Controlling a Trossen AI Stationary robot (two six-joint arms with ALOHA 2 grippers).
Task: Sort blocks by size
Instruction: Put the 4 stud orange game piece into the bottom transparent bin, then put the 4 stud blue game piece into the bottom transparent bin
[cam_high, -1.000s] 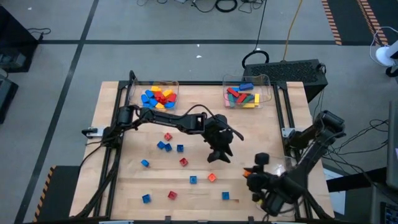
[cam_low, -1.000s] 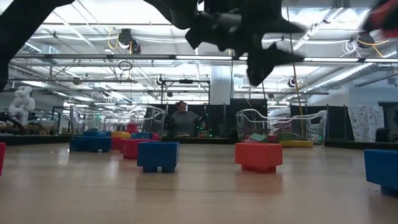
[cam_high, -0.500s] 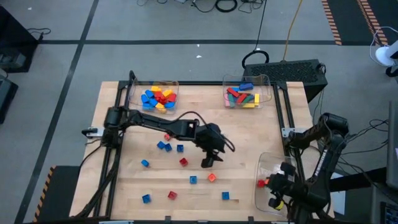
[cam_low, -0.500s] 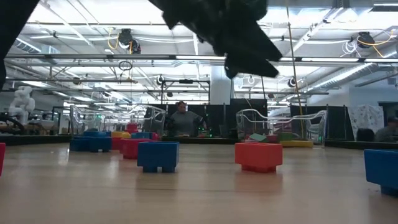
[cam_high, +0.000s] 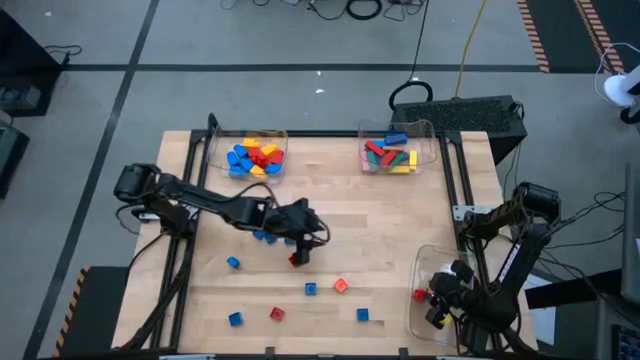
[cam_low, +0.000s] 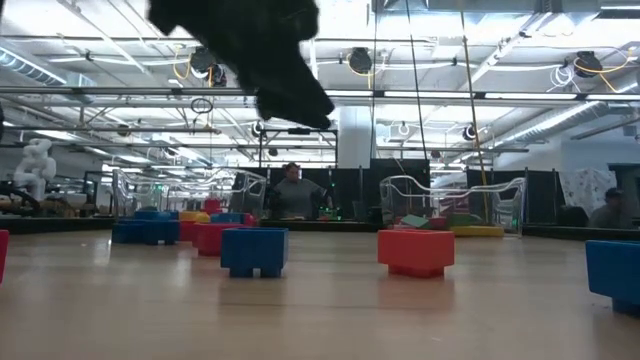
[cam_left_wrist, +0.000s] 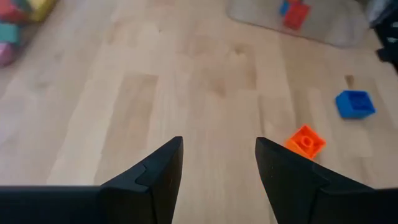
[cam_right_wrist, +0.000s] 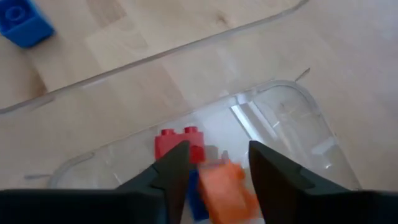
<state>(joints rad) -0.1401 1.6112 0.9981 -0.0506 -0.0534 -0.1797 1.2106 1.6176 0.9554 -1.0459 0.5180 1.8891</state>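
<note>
Small blocks lie loose on the wooden table: red (cam_high: 297, 260), blue (cam_high: 311, 288), orange (cam_high: 341, 286) and others toward the near edge. My left gripper (cam_high: 300, 248) hovers open over the table's middle, beside the red block. Nothing is between its fingers (cam_left_wrist: 219, 146). An orange block (cam_left_wrist: 305, 142) and a blue one (cam_left_wrist: 356, 104) lie ahead of it. My right gripper (cam_high: 437, 305) stands open (cam_right_wrist: 217, 155) over the clear tray (cam_right_wrist: 280, 99) at the near right. Under its fingers an orange block (cam_right_wrist: 225, 185) sits in that tray beside a red block (cam_right_wrist: 179, 142). My right gripper points down into the clear tray with the orange block (cam_right_wrist: 225, 185) below the gap between its fingers. The block is apart from one finger. The other finger (cam_right_wrist: 267, 168) covers its edge, so I cannot tell whether it touches.
Two clear trays stand at the far edge. The left one (cam_high: 255, 155) holds short blue, red and yellow blocks, the right one (cam_high: 395, 150) longer bars. A blue (cam_low: 253, 250) and a red block (cam_low: 415, 252) stand close to the low camera. People sit beyond the table.
My left gripper has swept toward the table's left edge, from right of centre to above the red block. My right gripper has gone toward the near right corner, over the clear tray, sinking and rolling about its own axis.
</note>
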